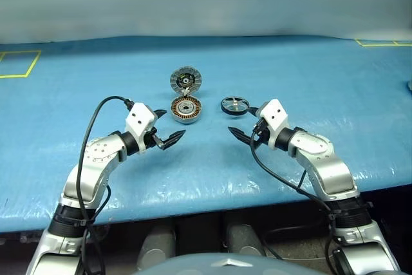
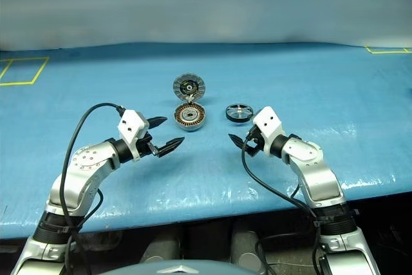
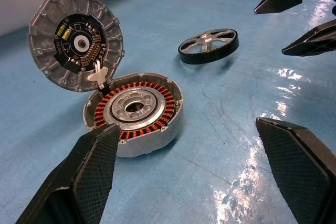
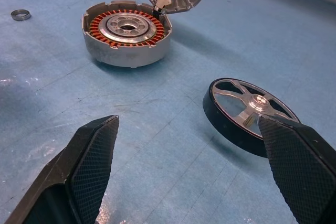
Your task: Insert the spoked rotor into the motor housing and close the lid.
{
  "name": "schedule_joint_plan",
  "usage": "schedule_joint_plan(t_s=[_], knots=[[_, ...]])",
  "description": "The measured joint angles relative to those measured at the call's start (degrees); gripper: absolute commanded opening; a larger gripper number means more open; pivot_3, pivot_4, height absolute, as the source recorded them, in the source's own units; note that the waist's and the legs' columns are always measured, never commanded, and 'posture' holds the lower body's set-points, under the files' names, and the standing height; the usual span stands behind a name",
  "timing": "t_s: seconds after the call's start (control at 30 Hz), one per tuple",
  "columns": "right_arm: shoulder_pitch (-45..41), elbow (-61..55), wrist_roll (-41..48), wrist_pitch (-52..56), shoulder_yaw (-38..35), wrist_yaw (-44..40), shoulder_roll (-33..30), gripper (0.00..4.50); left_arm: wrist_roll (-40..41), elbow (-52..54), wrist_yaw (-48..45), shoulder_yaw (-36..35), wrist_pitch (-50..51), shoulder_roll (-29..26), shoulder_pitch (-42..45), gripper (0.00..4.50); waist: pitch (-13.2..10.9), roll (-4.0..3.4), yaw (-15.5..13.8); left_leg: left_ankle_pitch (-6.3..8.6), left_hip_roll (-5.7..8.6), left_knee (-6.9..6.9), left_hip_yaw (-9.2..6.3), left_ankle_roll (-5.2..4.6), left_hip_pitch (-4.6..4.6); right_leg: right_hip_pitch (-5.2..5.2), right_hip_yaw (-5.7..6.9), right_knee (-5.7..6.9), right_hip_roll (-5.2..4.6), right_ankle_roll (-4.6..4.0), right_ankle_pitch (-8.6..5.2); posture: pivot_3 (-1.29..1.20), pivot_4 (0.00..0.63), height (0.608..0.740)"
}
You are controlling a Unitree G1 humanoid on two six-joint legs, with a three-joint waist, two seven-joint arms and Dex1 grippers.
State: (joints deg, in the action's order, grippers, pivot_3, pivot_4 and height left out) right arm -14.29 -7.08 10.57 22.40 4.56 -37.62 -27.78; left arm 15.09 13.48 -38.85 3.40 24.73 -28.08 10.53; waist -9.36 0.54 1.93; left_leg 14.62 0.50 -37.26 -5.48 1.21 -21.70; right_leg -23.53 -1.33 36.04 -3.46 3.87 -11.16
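Both the left hand (image 1: 168, 128) and right hand (image 1: 243, 123) hang wide open and empty, nearer than the motor housing (image 1: 185, 109), its raised lid (image 1: 186, 80) and the spoked rotor (image 1: 235, 105) to its right.

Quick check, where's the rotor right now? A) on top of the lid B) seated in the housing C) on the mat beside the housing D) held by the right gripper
C: the rotor lies on the blue mat, apart from the housing, whose windings are bare and whose lid stands open.

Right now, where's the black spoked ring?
The spoked rotor lies on the blue table, right of the motor housing, just beyond the open right gripper.
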Motion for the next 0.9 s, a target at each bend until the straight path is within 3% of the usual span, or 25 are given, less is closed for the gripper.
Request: schedule_joint_plan(t_s=[0.9], knots=[[0.0,0.0,-1.3,0.1,0.2,0.2,0.1,4.47,-0.7,-1.1,0.1,0.0,0.1,0.0,0.1,4.50,0.0,0.00,0.0,0.00,0.00,0.00,0.00,0.00,0.00,0.00,0.00,0.00,0.00,0.00,0.00,0.00,0.150,0.740]])
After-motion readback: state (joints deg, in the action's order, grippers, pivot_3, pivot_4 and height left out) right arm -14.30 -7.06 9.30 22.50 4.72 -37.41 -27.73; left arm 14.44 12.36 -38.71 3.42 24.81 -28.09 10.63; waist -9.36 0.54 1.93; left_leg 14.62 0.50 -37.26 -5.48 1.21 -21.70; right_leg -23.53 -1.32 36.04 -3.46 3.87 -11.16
